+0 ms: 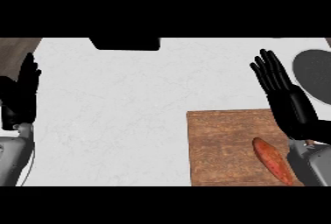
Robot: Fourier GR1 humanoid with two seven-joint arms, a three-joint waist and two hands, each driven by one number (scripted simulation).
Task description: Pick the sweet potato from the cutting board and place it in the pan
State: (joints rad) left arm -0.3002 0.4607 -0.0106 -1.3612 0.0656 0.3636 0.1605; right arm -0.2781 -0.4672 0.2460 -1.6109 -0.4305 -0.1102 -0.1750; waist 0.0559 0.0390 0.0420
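The sweet potato (272,161) lies on the cutting board (223,144), near its right edge, slanting toward the lower right corner. My right hand (289,98) hangs over the board's upper right part, fingers (268,70) straight and slightly apart, holding nothing, apart from the sweet potato. The pan (315,74) sits at the right edge of the white bench (129,113), beyond the board. My left hand (20,98) rests open at the left edge, fingers up.

The dark round pan (315,74) runs off the right edge, only part showing. The black right hand (287,98) covers the brown wooden cutting board's (223,144) far right corner. The orange-red sweet potato's (271,161) lower tip slips behind the grey forearm.
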